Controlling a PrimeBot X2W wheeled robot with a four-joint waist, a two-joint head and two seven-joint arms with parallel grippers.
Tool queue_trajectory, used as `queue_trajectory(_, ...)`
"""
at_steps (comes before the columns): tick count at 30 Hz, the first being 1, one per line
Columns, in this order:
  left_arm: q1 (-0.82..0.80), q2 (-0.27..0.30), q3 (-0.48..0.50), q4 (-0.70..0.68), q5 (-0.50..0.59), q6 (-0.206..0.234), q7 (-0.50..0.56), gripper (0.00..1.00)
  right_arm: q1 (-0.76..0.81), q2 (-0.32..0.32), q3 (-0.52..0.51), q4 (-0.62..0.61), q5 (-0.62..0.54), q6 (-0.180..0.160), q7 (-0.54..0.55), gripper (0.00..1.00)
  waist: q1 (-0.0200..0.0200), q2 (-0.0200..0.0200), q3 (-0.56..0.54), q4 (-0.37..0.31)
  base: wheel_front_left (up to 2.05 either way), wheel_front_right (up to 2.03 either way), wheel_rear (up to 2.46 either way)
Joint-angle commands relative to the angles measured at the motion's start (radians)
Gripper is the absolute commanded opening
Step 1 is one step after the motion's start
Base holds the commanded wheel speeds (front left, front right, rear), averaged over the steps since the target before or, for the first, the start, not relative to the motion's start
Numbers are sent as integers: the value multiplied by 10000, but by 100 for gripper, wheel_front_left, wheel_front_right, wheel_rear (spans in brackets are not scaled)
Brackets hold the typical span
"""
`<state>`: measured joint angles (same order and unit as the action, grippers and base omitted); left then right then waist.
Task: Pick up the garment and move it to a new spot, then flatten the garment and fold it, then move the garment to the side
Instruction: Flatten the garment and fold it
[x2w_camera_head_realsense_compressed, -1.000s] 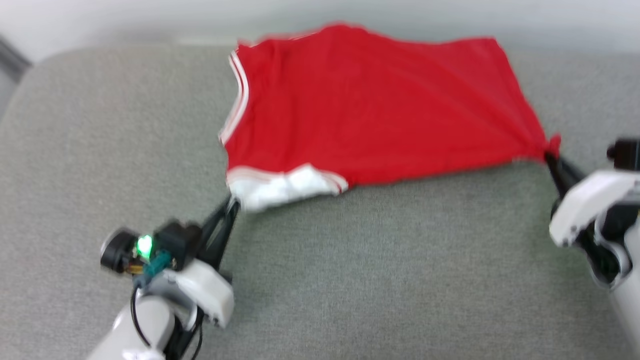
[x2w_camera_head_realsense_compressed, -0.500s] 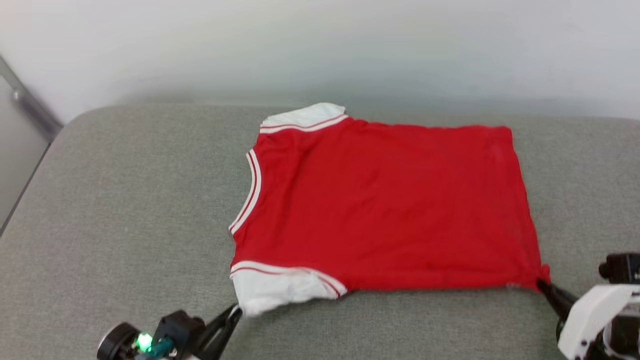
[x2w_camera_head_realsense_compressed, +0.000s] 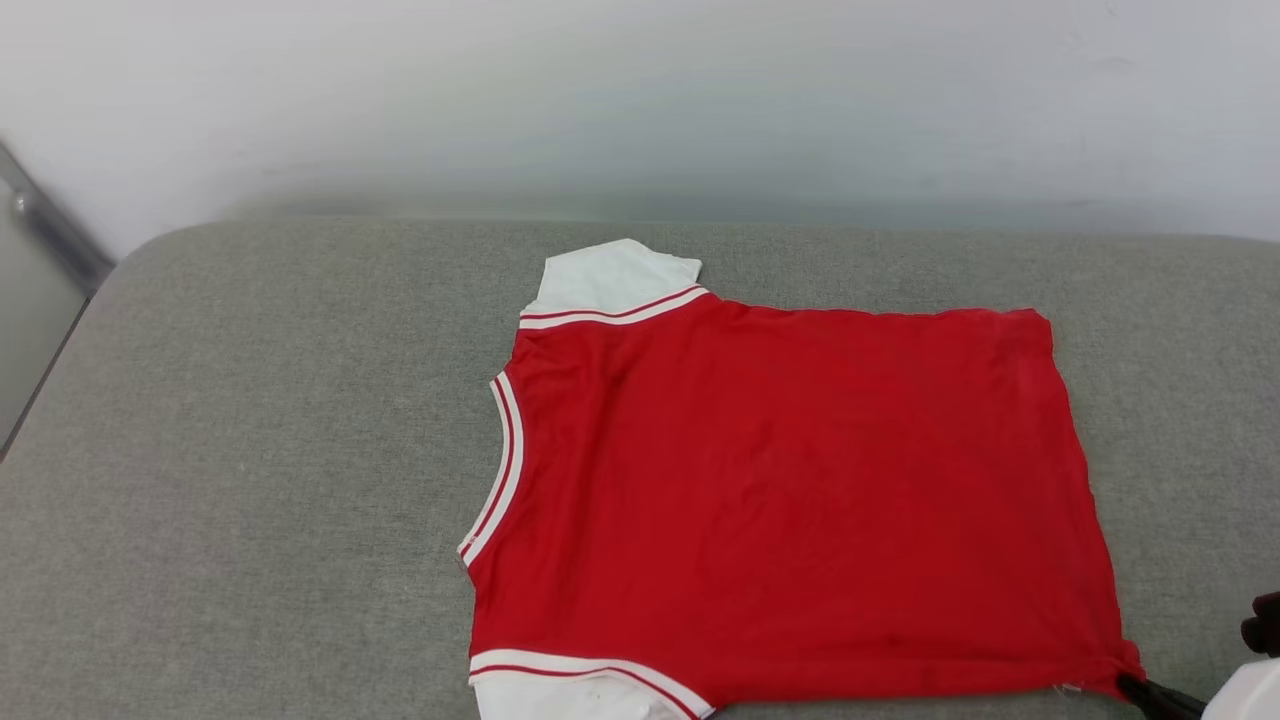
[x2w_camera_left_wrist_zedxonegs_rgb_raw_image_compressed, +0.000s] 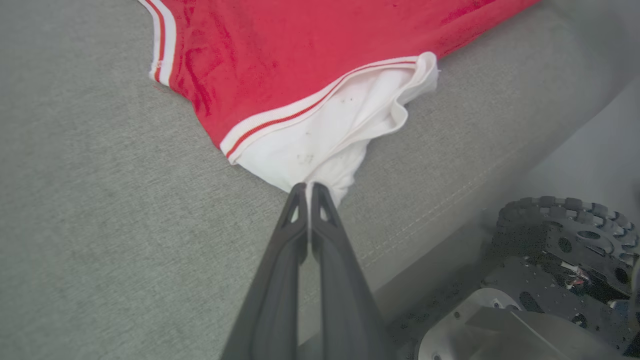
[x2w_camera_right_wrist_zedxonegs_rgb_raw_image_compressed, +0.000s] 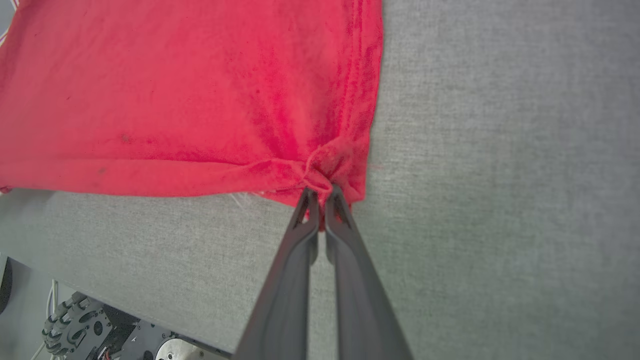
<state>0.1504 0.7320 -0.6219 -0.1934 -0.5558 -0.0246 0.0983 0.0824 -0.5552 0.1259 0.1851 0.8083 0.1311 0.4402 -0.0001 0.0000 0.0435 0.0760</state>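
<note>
Grey cushion (x2w_camera_head_realsense_compressed: 250, 450) holds your garment (x2w_camera_head_realsense_compressed: 780, 500) flat, left claw (x2w_camera_left_wrist_zedxonegs_rgb_raw_image_compressed: 306, 187) and right claw (x2w_camera_right_wrist_zedxonegs_rgb_raw_image_compressed: 320, 192) clamped on its corners; folding and the side move remain.

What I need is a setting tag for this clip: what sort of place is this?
Probably an indoor lab or test room, though that's uncertain: a grey upholstered surface stands against a plain pale wall, with one red garment spread on it.
</note>
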Motion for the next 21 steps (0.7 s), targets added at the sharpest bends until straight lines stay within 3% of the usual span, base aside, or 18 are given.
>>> queue_trajectory(1,155,60,-79,-92,-114,-102,116,0,252,-71,-100,-181,-51,-7,190,0,1,0,53,-26,0,0,0)
queue_trajectory(6,223,540,-256,-426,-464,-464,711,0,1001,-207,-369,-1217,-101,-7,1036,0,1,0,181,-67,0,0,0)
queue_trajectory(21,-1376,646,753,-892,152,-240,-218,0,748,440,-1498,-3022,-194,-5,1665,0,1,0,849,-330,0,0,0)
